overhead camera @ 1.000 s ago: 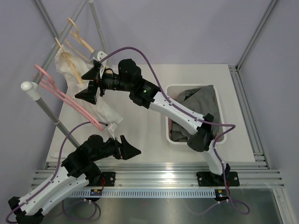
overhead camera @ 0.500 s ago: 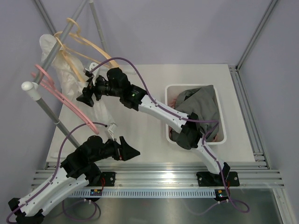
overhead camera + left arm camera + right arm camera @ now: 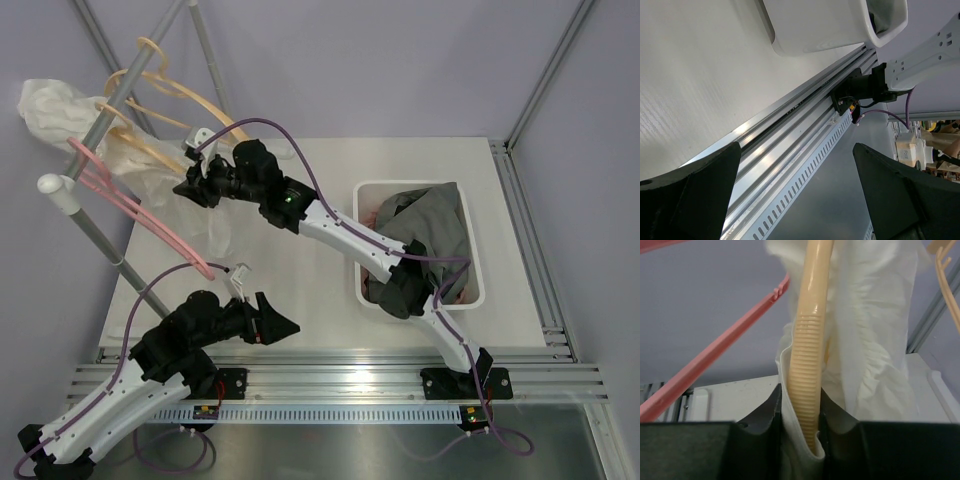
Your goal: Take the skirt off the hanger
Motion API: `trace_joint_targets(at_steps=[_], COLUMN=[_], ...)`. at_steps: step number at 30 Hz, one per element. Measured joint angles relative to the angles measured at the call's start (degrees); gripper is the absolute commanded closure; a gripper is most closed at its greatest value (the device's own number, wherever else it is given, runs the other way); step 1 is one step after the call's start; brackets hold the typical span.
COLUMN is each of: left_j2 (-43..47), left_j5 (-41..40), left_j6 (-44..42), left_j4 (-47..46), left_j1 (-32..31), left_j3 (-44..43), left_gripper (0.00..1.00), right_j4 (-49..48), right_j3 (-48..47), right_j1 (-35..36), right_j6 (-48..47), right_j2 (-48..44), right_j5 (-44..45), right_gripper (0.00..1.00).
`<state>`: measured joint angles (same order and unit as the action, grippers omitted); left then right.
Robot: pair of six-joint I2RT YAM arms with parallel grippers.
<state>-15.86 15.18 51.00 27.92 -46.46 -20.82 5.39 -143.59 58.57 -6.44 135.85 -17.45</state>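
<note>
While the skirt [image 3: 55,105] hung bunched at the far left, up by the rack pole [image 3: 88,230], we saw it draped on the beige hanger [image 3: 150,150], well clear of the table [image 3: 300,290]. Pink hanger [image 3: 95,175] sat on the same pole, just beside the fabric.

Right gripper [image 3: 195,185] was up at the hanger. Right wrist view: fingers [image 3: 760,440] pinched narrow on the ribbed hanger arm [image 3: 810,340], with a fold of skirt [image 3: 875,330] wrapped round it between the pads. Pink hanger [image 3: 715,355] crossed to the left, not touching the gripper [image 3: 800,410].

Left gripper [image 3: 275,322] sat low over the near table edge, well apart from the skirt. Left wrist view: fingers [image 3: 690,200] spread wide, nothing between them, only table and frame rail past the gripper [image 3: 795,200].

White bin [image 3: 474,260] stood on the right side of the table with a grey garment [image 3: 435,215] heaped in it. We caught one corner of that bin [image 3: 815,30] in the left wrist view.
</note>
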Motion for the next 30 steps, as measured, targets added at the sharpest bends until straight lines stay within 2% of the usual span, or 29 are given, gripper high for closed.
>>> trace_joint_targets(at_steps=[1, 13, 21, 30], left_j2=[0.00, 0.15, 0.00, 0.00], left_j5=[0.00, 2.29, 6.01, 6.75], left_j6=[0.02, 0.48, 3.74, 3.67], left_j4=[0.02, -3.98, -12.13, -11.89], left_j1=[0.00, 0.00, 0.00, 0.00], left_j3=[0.00, -0.02, -0.04, -3.96], left_gripper=[0.01, 0.01, 0.01, 0.01], right_j4=[0.02, -3.96, -4.74, -5.60], right_j3=[0.02, 4.94, 10.62, 14.38], right_j1=[-0.28, -0.83, -1.11, -2.40], right_j6=[-0.04, 1.97, 9.44, 15.15], right_j2=[0.00, -2.23, -8.22, -13.73], right_j5=[-0.94, -2.49, -2.64, -2.60], right_gripper=[1.00, 1.00, 1.00, 1.00])
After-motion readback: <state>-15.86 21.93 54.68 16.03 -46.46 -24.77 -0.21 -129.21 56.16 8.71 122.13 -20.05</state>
